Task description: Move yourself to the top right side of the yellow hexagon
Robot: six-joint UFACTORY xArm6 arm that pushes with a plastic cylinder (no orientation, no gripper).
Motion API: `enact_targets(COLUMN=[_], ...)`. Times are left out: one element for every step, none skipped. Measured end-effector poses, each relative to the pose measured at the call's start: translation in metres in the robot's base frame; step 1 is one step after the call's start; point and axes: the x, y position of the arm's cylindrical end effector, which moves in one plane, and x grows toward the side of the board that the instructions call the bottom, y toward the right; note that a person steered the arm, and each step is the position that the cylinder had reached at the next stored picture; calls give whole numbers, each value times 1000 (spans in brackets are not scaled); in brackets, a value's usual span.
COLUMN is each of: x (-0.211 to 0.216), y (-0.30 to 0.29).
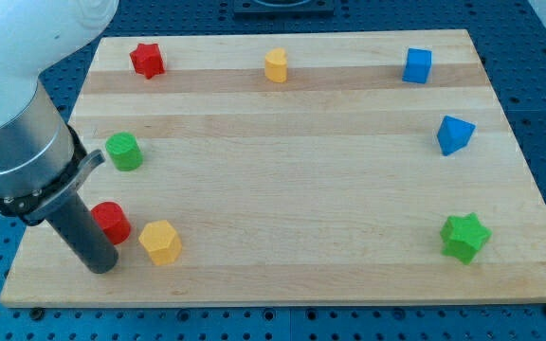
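Observation:
The yellow hexagon (160, 242) sits near the view's bottom left of the wooden board (292, 180). My tip (100, 266) rests on the board just to the left of the hexagon and slightly below it, with a small gap between them. A red cylinder (112, 221) stands right beside the rod, up and to the left of the hexagon. The rod partly covers the red cylinder's left side.
A green cylinder (122, 151) is at the left edge. A red star (147, 59), a yellow heart (276, 64) and a blue cube (417, 65) line the top. A blue wedge (454, 134) and a green star (465, 236) are at the right.

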Motion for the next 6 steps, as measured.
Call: enact_targets(x=[-21, -116, -126, -120, -101, -92], y=[0, 4, 4, 35, 121, 123])
